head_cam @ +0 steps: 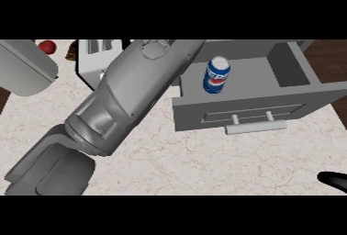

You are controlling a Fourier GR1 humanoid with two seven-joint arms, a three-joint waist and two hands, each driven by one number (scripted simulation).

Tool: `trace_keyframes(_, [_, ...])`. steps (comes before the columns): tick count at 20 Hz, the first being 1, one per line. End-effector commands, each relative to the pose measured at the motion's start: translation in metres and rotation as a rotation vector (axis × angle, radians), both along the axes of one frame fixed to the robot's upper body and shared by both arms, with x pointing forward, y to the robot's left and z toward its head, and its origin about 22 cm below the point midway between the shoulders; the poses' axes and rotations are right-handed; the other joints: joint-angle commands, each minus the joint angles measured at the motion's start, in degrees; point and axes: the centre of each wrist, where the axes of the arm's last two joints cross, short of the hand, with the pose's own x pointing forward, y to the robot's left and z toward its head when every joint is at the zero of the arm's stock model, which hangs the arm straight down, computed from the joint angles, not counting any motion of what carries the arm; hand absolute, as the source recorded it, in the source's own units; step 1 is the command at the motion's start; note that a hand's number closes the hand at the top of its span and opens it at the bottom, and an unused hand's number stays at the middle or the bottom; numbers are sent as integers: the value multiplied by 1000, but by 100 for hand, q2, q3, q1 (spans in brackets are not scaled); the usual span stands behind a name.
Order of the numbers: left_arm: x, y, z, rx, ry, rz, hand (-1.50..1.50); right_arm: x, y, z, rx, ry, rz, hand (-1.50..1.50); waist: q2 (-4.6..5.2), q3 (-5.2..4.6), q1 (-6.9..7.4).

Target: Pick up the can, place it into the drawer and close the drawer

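**Right hand low at four o'clock, can in the drawer, closing left to do**

Right hand (333,179) shows only as a black tip at the view's edge, about four o'clock, well apart from everything else. Whether it is open or closed I cannot tell from that sliver.

Now the can (217,75): blue, upright, standing on the floor of the drawer (237,108) at about one o'clock from the middle of the view, near the drawer's left wall. Nothing is gripping it. The drawer is pulled fully out over the counter (203,160), its front panel facing down the view, with the pale handle (256,126) at about three o'clock.

Just left of the can, the left forearm (129,92) runs from eight o'clock up to twelve, crossing the drawer's left corner. The left hand is out of sight past the top edge, so its state is not shown.

From where I stand, picking and placing look done, and closing the drawer is the step in hand. That would call for a hand on the front panel or handle and a straight push toward twelve o'clock, once the forearm is clear of the corner.

Farther off, at eleven o'clock, stand a white appliance (92,55) and a red fruit (46,46).
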Motion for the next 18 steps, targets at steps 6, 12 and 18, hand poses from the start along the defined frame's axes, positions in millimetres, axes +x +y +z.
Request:
trace_keyframes(6, [4,2,-2,-30,0,38,-150,6,3,8,-173,-53,16,-150,42,1,-18])
trace_keyframes(12, [3,1,3,-96,-3,29,-150,24,19,22,-380,-120,14,-150,59,-6,78])
trace_keyframes(18, [2,0,4,-136,-4,47,-150,50,39,12,-601,-118,-2,-150,64,-4,122])
